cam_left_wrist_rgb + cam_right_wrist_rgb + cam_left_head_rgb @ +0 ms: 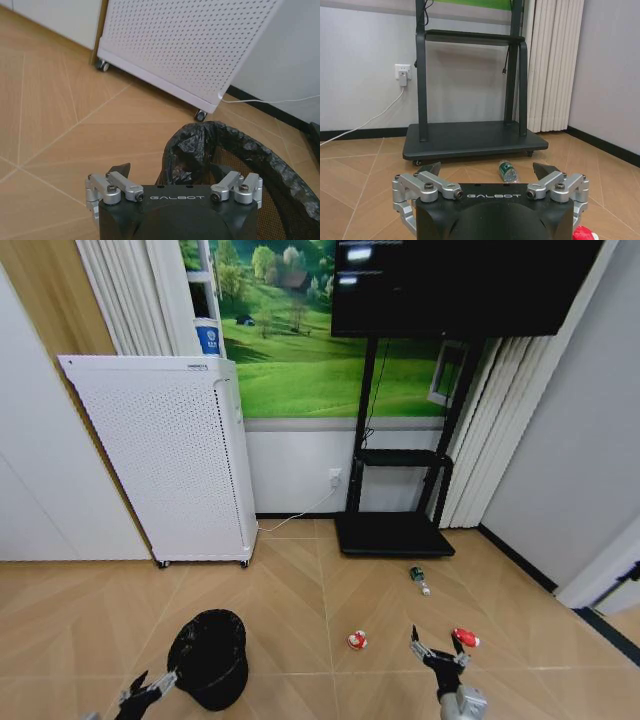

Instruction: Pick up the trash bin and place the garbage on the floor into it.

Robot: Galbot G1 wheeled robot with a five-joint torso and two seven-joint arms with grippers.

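The black trash bin [210, 658] stands upright on the wood floor at the lower left, lined with a black bag [235, 150]. My left gripper [152, 683] is open just short of its near rim, not touching it; the left wrist view shows the gripper [170, 172] facing the rim. One red-and-white wad [357, 640] lies in the middle of the floor. A second wad [465, 637] lies beside my open right gripper [436, 640]. The green bottle [418, 578] lies farther ahead, and the right wrist view shows the bottle [506, 171] beyond the gripper [487, 169] and the wad [585, 234] low at the edge.
A white perforated cabinet [170, 460] on castors stands behind the bin against the wall. A black TV stand [392, 530] with a flat base [470, 140] sits beyond the bottle. A white cord [295, 518] runs from the wall socket along the floor. Curtains hang at the right.
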